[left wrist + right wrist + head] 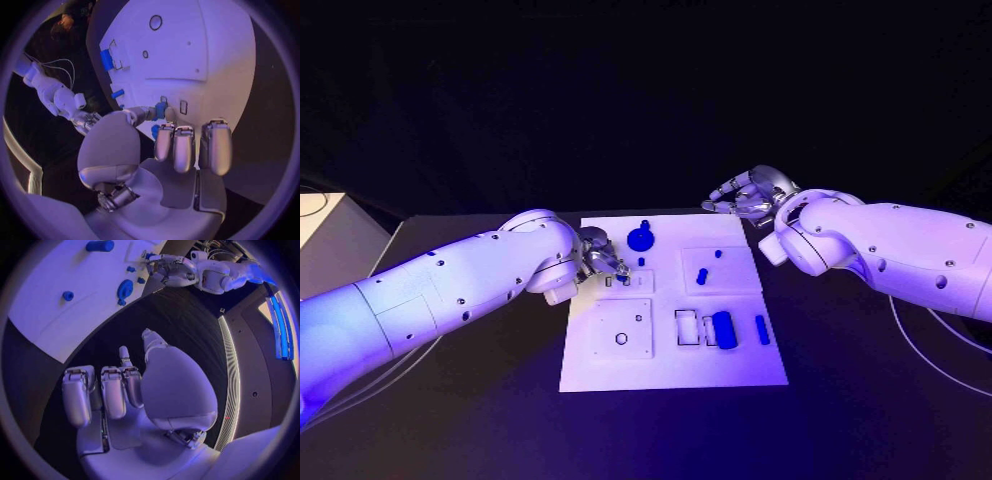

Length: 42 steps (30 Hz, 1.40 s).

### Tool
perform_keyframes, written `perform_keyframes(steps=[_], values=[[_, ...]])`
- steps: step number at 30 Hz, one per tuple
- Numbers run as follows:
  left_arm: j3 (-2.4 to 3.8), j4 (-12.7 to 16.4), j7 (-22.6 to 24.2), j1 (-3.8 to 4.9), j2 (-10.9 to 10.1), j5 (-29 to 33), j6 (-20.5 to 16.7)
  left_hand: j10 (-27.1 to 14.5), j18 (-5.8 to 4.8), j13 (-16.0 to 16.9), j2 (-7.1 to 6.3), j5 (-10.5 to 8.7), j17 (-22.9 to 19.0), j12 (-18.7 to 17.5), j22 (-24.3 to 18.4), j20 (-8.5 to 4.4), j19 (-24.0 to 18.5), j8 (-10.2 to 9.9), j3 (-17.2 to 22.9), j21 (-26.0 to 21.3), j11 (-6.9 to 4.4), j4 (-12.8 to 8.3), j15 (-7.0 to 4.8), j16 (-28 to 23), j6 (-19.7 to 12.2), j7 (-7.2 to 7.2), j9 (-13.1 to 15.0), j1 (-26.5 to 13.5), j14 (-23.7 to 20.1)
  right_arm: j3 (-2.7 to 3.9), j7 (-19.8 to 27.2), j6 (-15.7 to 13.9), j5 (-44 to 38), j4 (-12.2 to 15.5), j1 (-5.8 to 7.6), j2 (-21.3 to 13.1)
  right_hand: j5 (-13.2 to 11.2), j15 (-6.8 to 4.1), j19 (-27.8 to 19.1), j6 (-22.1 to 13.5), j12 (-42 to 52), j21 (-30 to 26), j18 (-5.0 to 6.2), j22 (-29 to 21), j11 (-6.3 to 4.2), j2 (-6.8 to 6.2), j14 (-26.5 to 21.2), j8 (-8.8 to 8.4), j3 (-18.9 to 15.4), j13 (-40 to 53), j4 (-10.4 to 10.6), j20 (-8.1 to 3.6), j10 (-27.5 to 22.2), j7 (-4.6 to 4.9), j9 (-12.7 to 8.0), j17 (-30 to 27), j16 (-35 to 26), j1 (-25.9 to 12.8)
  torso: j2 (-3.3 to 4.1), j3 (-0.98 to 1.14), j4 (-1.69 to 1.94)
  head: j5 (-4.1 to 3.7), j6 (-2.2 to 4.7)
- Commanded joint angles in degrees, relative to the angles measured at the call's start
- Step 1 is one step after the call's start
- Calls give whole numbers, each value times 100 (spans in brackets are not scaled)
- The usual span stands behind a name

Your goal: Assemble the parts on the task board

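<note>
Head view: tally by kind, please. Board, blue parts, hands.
White board: 1
Blue parts: 6 plainly visible
Hands: 2, left hand and right hand
Total: 9

The robot's left white arm (452, 290) is reaching in toward the white rectangular task board (672, 350), its silver many-fingered left hand (600, 257) hovering over the board's left edge with fingers pointing down. In the left wrist view the thumb and a fingertip are meeting around a small blue part (160, 109). The right white arm (884, 250) is bending back beside the board's far right corner, its silver right hand (750, 194) hanging just beyond that corner with fingers loosely curled, holding nothing.
</note>
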Motion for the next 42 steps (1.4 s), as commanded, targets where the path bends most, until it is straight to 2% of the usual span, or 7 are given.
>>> perform_keyframes(steps=[1,22,30,42], values=[[-3,23,24,1,22,-94,55,24,-95,296,75,24,1509,25,14,-23,-2,24,781,32,-6,-815,-43,21,423,-372,232,8,605,2,21,58,-57,5,0,3,35,8,524,-44,-30,-21,-19,1288,2,16,453,27,32,1242,4,27,293,-1,9,886,-38,-34,1,-1,0,11,-20],[-23,-21,30,-7,105,-95,216,24,-99,291,87,26,1509,21,38,-29,9,21,785,41,-12,-819,-48,21,434,-378,244,7,605,2,27,107,-68,15,0,12,40,10,524,-50,-28,-21,-19,1288,4,11,452,29,35,1244,4,29,295,0,10,883,-39,-46,10,-13,-4,0,-64],[-34,-41,27,-11,108,-114,300,20,-99,283,86,26,1509,15,35,-30,8,19,789,40,-15,-828,-50,21,435,-381,249,12,605,2,25,110,-73,9,0,19,40,10,524,-50,-28,-21,-19,1288,4,11,452,29,35,1244,4,29,295,0,10,883,-39,-46,5,-3,8,-2,-97],[-37,-58,24,-11,95,-168,370,23,-100,289,74,30,1509,16,39,-35,10,13,798,41,-21,-857,-54,21,436,-386,262,26,605,2,25,113,-74,0,-1,25,40,10,524,-50,-28,-21,-19,1288,4,11,452,29,35,1244,4,29,295,0,10,883,-39,-46,0,-6,1,9,-121]])
